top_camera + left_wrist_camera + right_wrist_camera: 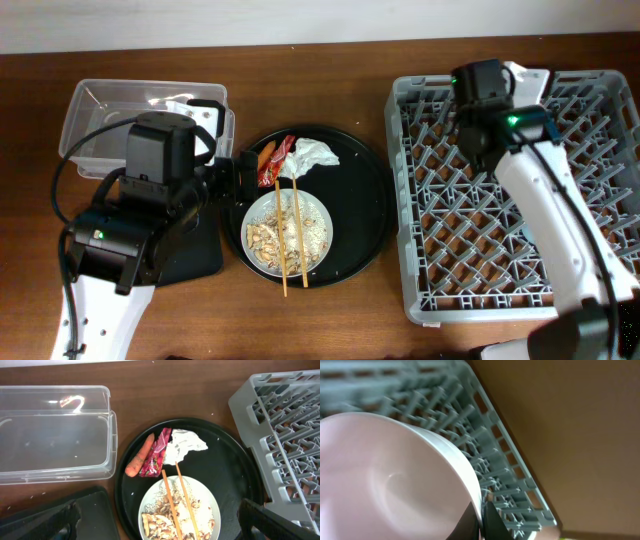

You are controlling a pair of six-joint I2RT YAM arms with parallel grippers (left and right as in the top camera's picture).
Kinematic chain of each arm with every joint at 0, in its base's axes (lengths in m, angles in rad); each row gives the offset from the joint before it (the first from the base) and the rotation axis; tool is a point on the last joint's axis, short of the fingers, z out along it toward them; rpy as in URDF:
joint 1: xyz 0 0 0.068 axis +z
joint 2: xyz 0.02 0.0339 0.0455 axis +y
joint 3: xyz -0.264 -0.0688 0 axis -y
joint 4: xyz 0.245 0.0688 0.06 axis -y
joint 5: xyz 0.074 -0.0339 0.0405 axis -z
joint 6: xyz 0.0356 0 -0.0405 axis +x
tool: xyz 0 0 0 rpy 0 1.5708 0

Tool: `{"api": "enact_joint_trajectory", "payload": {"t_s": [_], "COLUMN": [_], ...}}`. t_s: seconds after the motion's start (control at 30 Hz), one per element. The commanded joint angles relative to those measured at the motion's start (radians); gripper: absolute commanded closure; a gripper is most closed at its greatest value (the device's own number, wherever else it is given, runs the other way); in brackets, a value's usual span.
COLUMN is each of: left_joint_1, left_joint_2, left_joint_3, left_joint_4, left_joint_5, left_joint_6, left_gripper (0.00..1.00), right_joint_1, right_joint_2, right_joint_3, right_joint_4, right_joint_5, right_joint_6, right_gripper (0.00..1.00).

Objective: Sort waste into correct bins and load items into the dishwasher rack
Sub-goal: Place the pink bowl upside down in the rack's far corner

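Note:
A pale plate (326, 222) with beige food scraps (268, 240) and wooden chopsticks (295, 230) sits on the round black tray (360, 200). Behind it lie an orange carrot stick (266, 158), a red wrapper (277, 165) and a white tissue (312, 155). My left gripper (155, 527) is open and empty above the left edge of the round tray. My right gripper (482, 515) is shut on the rim of a white bowl (385, 480), tilted over the grey rack (490, 435). The bowl is hidden in the overhead view. The blue cup is out of view.
The clear tub (100, 120) stands at the back left, with the shallow black rectangular tray (195, 250) in front of it under my left arm. The grey rack (520, 200) fills the right side, with my right arm across it.

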Motion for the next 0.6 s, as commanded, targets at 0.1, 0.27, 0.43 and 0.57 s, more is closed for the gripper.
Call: {"api": "enact_joint_trajectory", "payload": {"t_s": [0.1, 0.27, 0.43, 0.57], "left_joint_1": [0.004, 0.004, 0.004, 0.004], "left_joint_2": [0.000, 0.000, 0.000, 0.000], "left_joint_3": [0.009, 0.009, 0.009, 0.009], "left_joint_4": [-0.002, -0.002, -0.002, -0.002], "left_joint_5": [-0.010, -0.010, -0.010, -0.010], "left_joint_6": [-0.008, -0.008, -0.008, -0.008], "left_gripper": [0.01, 0.01, 0.01, 0.01], "right_joint_1": [-0.050, -0.049, -0.024, 0.027], "right_joint_2": [0.146, 0.243, 0.308, 0.312], "right_joint_3": [-0.008, -0.008, -0.008, -0.007], "right_joint_4": [0.011, 0.044, 0.034, 0.033], "right_joint_5": [0.067, 0.130, 0.131, 0.183], "right_joint_6": [0.058, 0.058, 0.058, 0.058], "right_gripper": [0.96, 0.96, 0.96, 0.96]}}
